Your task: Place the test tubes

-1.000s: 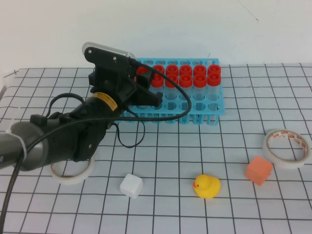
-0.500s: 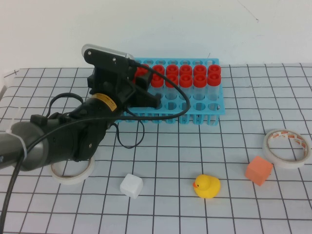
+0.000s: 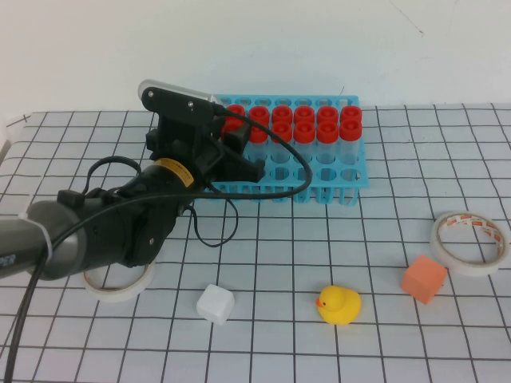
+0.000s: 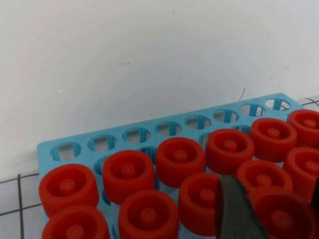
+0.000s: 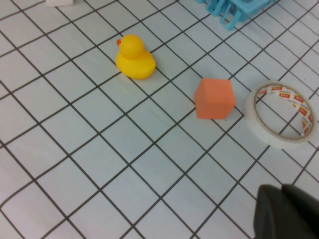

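A blue test tube rack (image 3: 354, 174) stands at the back of the table, with several red-capped tubes (image 3: 328, 128) in its rear rows. My left gripper (image 3: 243, 152) hovers over the rack's left part. In the left wrist view its two dark fingers (image 4: 234, 209) flank a red-capped test tube (image 4: 281, 216), which stands above the other caps in the rack (image 4: 124, 135); the left gripper (image 4: 274, 195) is shut on it. The high view does not show my right gripper. In the right wrist view the right gripper (image 5: 284, 190) is shut and empty above bare table.
A tape roll (image 3: 469, 243), orange cube (image 3: 423, 279) and yellow duck (image 3: 338, 306) lie front right. A white cube (image 3: 215, 304) sits front centre. Another tape roll (image 3: 120, 285) lies under my left arm. The wall stands just behind the rack.
My left arm has eased slightly to the right and down over the rack. The objects on the table have not moved.
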Controlling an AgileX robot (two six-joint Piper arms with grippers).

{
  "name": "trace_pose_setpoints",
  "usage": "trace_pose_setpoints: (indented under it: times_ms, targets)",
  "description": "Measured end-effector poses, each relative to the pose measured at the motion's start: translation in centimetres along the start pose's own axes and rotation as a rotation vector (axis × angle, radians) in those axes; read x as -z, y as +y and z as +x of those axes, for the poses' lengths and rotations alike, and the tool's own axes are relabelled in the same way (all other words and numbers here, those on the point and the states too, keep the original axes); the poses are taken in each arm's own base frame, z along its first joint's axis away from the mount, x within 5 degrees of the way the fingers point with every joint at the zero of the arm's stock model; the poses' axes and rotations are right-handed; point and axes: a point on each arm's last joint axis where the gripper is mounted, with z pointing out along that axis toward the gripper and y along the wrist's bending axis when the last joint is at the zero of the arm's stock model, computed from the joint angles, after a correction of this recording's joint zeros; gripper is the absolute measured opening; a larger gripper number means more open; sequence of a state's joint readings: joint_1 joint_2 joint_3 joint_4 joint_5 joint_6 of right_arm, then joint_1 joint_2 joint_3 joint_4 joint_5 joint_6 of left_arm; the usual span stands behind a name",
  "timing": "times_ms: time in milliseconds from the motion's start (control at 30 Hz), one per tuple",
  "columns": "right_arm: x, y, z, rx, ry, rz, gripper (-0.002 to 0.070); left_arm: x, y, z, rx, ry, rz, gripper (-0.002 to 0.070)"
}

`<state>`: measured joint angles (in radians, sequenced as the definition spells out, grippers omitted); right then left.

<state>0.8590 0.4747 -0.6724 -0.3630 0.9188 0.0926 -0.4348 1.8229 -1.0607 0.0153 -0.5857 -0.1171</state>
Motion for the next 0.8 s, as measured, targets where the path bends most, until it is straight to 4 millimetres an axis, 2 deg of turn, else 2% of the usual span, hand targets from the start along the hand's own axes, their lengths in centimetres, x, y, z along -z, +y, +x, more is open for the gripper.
trace_pose_setpoints:
  times_ms: [233,367,433,500,633,800]
  targets:
    - [0.0,0.0,0.0,0.0,0.0,0.0,-0.0001,-0.1,-0.1,0.3,-0.027,0.008,0.016,0.0279]
    - [0.0,0.0,0.0,0.0,0.0,0.0,-0.0001,-0.1,-0.1,0.3,-0.027,0.008,0.016,0.0423]
    - [0.0,0.0,0.0,0.0,0.002,0.0,-0.0001,-0.1,-0.1,0.2,-0.029,0.007,0.017,0.0461]
    - [0.0,0.0,0.0,0.0,0.002,0.0,-0.0001,0.1,-0.2,-0.1,-0.03,-0.001,0.018,0.047]
    - [0.0,0.0,0.0,0.0,0.002,0.0,-0.0001,0.8,-0.3,-2.1,-0.043,-0.078,0.015,0.0421]
    - [0.0,0.0,0.0,0.0,0.002,0.0,-0.0001,3.2,-0.6,-6.4,-0.12,-0.208,0.001,0.0262]
